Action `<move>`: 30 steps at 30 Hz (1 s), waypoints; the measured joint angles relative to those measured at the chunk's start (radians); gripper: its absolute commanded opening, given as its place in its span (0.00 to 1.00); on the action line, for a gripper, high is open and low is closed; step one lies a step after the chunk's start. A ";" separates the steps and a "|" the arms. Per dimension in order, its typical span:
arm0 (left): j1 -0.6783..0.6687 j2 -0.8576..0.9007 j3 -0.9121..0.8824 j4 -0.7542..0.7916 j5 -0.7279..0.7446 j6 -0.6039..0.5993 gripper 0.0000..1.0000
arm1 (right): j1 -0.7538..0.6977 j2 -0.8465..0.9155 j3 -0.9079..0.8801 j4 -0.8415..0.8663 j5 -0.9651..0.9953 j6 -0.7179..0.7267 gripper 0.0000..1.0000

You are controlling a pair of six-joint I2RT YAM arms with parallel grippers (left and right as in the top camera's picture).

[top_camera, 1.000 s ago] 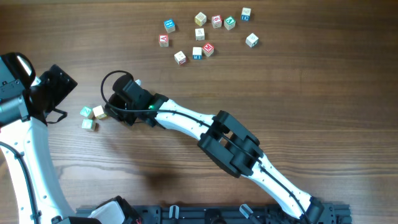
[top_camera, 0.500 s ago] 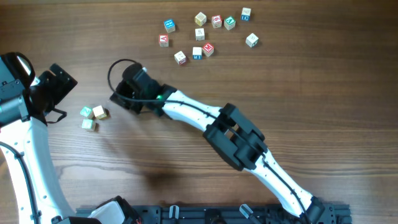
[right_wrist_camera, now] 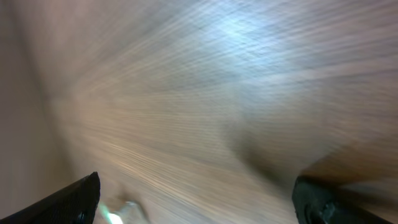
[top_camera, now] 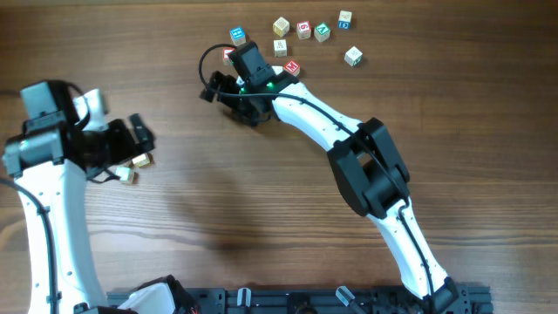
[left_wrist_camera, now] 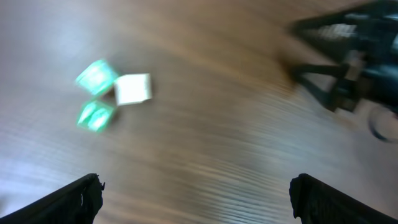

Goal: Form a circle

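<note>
No full circle shows, only a cluster of three small pale letter cubes point(left_wrist_camera: 132, 89), two with green faces, lying close together in the blurred left wrist view. Overhead, two cubes of that cluster point(top_camera: 128, 175) peek out below my left gripper point(top_camera: 132, 144), which hovers well above them. The left gripper point(left_wrist_camera: 196, 199) is open, with bare wood between its fingers. My right gripper point(top_camera: 228, 103) is at the left end of the cube scatter. The right wrist view is blurred, and the right gripper point(right_wrist_camera: 205, 199) is open and empty.
Several loose letter cubes point(top_camera: 303, 30) lie scattered at the table's far middle, to the right of the right gripper. The right arm point(top_camera: 366, 166) stretches diagonally from the near right edge across the table. The left arm point(top_camera: 44, 201) runs along the left side.
The right gripper left the cluster, swung up and right to the scatter, and opened. The left arm moved right, over the cluster.
</note>
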 measured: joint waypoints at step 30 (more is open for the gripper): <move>-0.050 -0.107 -0.142 -0.080 -0.332 0.182 0.81 | -0.181 -0.110 -0.005 -0.533 0.544 -0.475 0.99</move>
